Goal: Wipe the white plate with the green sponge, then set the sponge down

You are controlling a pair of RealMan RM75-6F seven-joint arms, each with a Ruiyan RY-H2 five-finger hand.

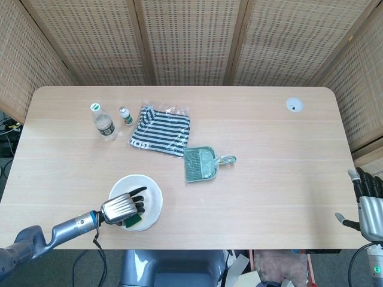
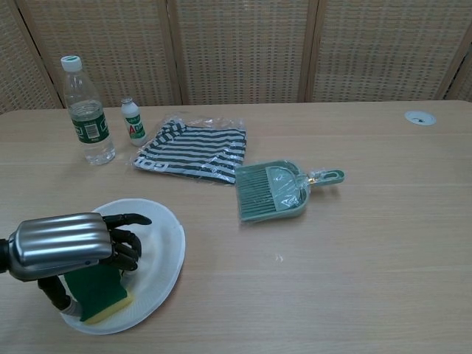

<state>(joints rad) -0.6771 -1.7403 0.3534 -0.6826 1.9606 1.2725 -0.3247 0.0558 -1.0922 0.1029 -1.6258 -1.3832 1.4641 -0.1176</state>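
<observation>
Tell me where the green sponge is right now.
The green sponge is on the white plate at the table's near-left, held by the left hand.

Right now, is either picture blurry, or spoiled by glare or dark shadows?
Head view: evenly lit and sharp, shadows faint. Chest view: also sharp, with a soft sheen on the left hand's metal back and a slight shadow under the round white plate.

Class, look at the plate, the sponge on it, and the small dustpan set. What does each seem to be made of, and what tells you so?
White plate: probably disposable paper; fine crimped ridges round the rim.
Green sponge: soft foam, with a matte green scouring layer over a yellow base.
Dustpan set: likely moulded green plastic, seemingly wrapped in clear film; its wrinkles glint.
</observation>
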